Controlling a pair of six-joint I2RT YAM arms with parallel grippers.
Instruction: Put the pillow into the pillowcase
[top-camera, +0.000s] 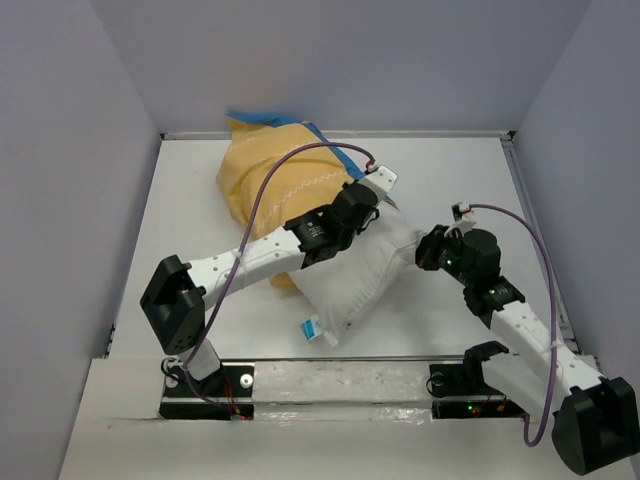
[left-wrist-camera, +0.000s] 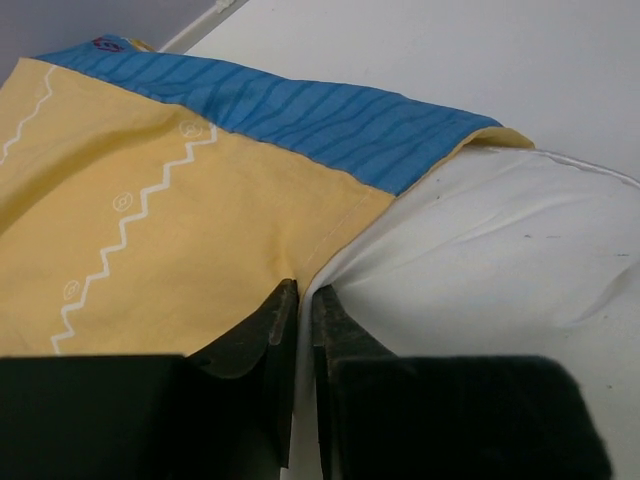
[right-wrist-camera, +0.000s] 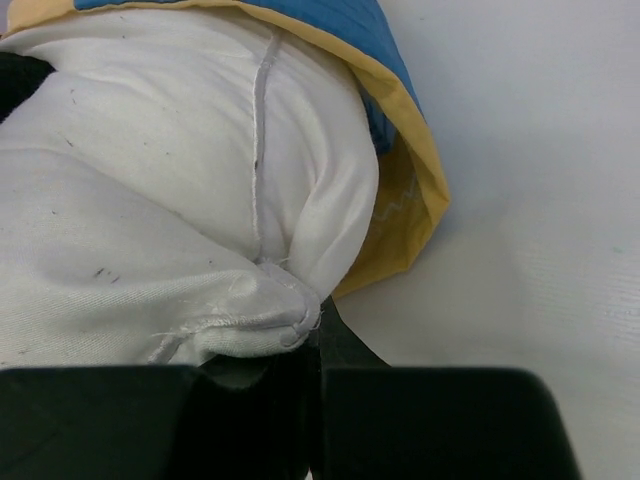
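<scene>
Where pillowcase (top-camera: 268, 175) covers pillow (top-camera: 362, 285), far end hidden, left arm (top-camera: 258, 257) crossing both.

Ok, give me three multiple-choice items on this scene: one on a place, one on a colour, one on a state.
1. The pillowcase lies on the table:
A. toward the far side, left of centre
B. at the near edge, between the arm bases
C. in the far right corner

2. Beside mustard yellow, the pillowcase's other main colour is:
A. green
B. purple
C. blue

3. The pillow is:
A. wholly inside the pillowcase
B. partly inside, with one end sticking out
C. lying apart from it

Answers:
1 A, since the top view shows it up by the table's far edge.
2 C, since a blue band runs along its opening in the left wrist view.
3 B, since the white cushion juts out of the yellow opening.
</scene>
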